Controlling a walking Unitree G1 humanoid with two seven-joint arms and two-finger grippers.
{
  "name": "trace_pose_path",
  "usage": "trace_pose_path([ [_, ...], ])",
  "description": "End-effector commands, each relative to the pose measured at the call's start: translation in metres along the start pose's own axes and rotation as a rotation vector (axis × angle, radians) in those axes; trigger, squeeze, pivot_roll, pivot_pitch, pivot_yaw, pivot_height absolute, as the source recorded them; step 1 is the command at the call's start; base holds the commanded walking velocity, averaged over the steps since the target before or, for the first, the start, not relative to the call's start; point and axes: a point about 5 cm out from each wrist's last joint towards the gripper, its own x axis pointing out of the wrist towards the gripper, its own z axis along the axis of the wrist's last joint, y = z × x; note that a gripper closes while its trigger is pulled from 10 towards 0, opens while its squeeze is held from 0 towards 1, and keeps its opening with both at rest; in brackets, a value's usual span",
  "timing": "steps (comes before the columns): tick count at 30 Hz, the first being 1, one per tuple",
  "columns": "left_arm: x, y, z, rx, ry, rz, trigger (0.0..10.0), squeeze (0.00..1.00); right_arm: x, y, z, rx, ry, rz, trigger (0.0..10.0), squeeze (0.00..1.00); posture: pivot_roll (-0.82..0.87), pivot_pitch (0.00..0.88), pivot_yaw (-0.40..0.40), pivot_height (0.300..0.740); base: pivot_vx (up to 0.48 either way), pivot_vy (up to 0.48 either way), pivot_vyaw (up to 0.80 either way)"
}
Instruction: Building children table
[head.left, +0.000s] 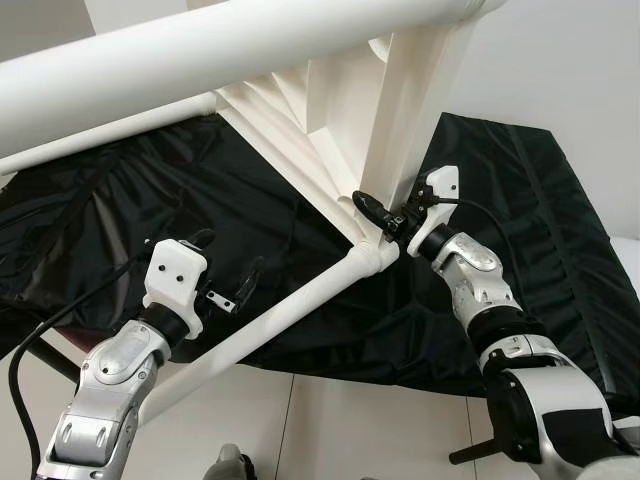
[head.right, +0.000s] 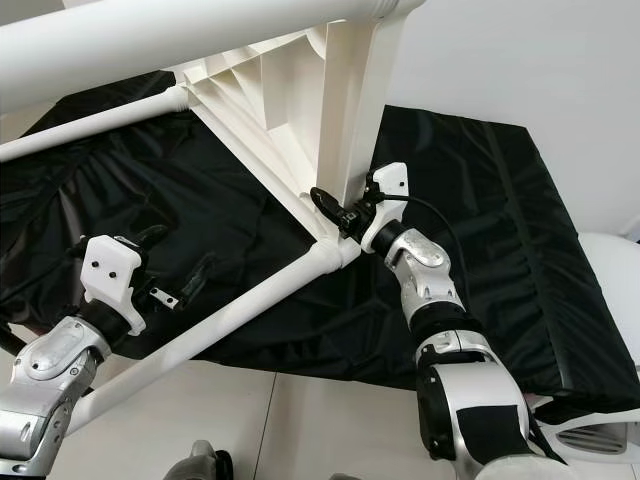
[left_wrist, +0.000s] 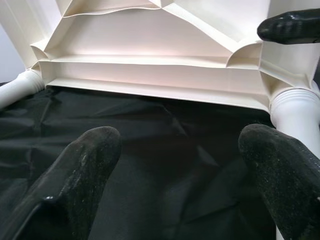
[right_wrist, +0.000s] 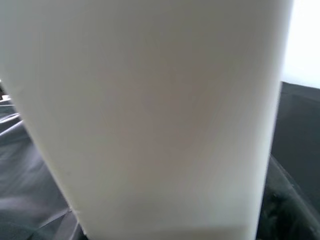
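A white plastic children's table lies tipped on a black cloth, with its ribbed underside facing me. One tube leg runs from the corner socket down toward my left arm. Two more legs cross the top of the view. My right gripper is shut on the table's rim at that corner, and the right wrist view shows the white plastic up close. My left gripper is open, hanging over the cloth beside the leg, its fingers apart and holding nothing.
The cloth covers a low surface that ends in a pale tiled floor at the front. A white wall stands behind on the right. A white object and a grille sit at the right edge.
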Motion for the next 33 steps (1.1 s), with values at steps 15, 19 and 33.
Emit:
trace_pose_path([
  [15,0.016,-0.003,0.001,0.001,-0.002,-0.106,10.0,0.00,-0.084,-0.020,-0.001,-0.124,-0.093,-0.379,0.0,0.00,0.00,0.113,0.025,0.740,0.000,0.000,0.00],
  [19,0.022,-0.004,0.001,-0.001,-0.003,-0.136,10.0,0.00,-0.116,-0.022,-0.003,-0.149,-0.099,-0.565,0.0,0.00,-0.03,0.115,0.052,0.740,0.000,0.000,0.00],
  [33,0.032,-0.008,0.002,-0.008,-0.015,-0.200,10.0,0.00,-0.176,-0.008,-0.002,-0.260,-0.077,-1.012,0.0,0.00,-0.07,0.122,0.068,0.740,0.000,0.000,0.00],
])
